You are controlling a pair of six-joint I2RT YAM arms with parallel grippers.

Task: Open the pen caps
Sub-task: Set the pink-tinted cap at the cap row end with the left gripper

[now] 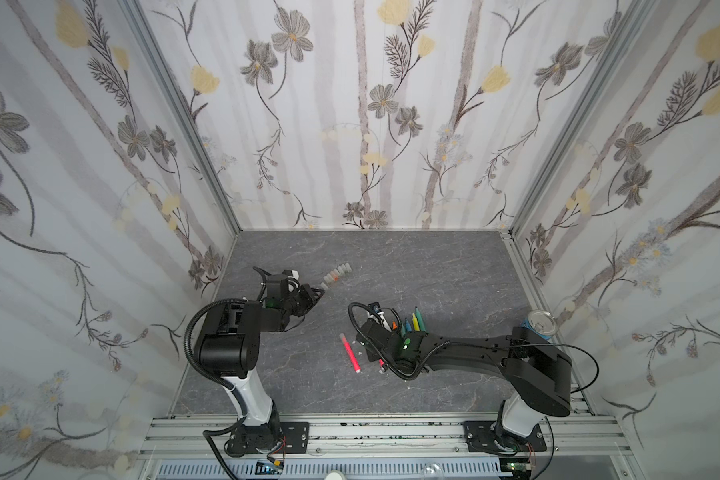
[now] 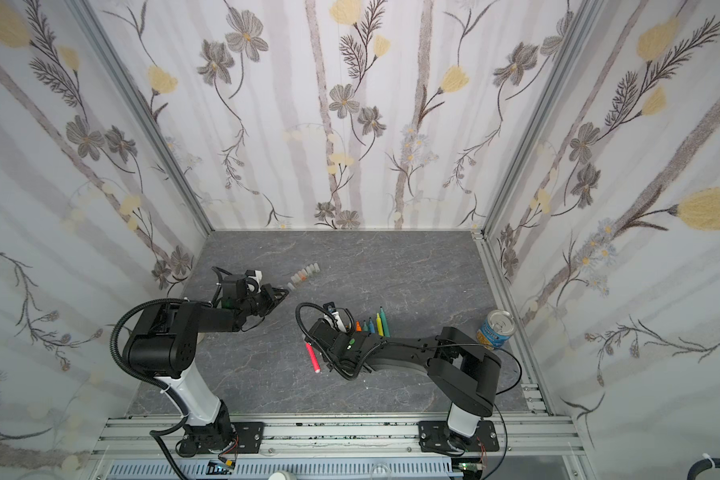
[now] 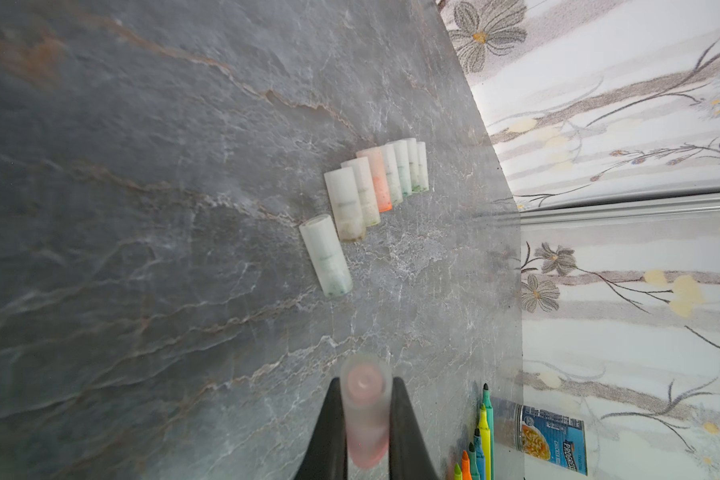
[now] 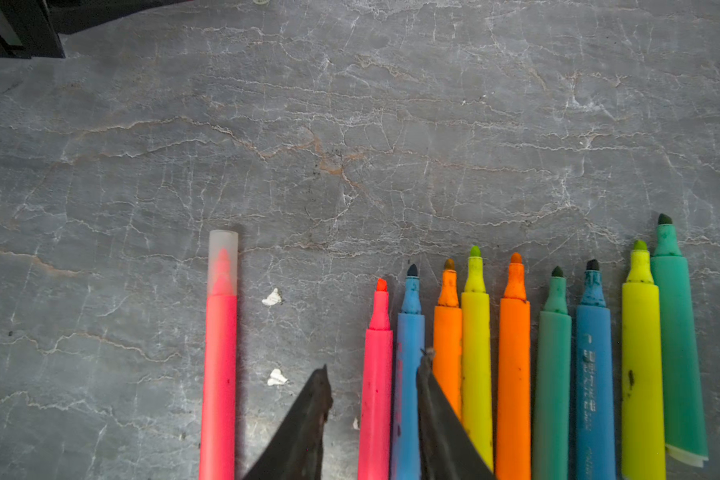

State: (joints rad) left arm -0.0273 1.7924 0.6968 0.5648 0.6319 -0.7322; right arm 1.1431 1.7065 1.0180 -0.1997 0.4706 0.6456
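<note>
My left gripper [image 3: 366,399] is shut on a pink-tinged translucent pen cap [image 3: 364,424], held above the table just short of a row of several loose pen caps [image 3: 375,183] [image 1: 337,274] [image 2: 304,275]. In both top views the left gripper [image 1: 319,293] [image 2: 283,293] points at that row. My right gripper [image 4: 375,361] stands open over the near end of a row of several uncapped pens [image 4: 516,353] [image 1: 412,322]. Its fingers straddle the pink pen [image 4: 376,374] and the blue pen [image 4: 408,353] without pinching them. One capped pink pen [image 4: 219,353] [image 1: 350,353] [image 2: 312,356] lies apart beside them.
A blue soup can [image 1: 539,326] [image 2: 495,330] [image 3: 553,440] stands by the right wall behind the right arm. Small white scraps [image 4: 272,297] lie between the capped pen and the row. Patterned walls close in the grey marbled table [image 1: 391,257] on three sides.
</note>
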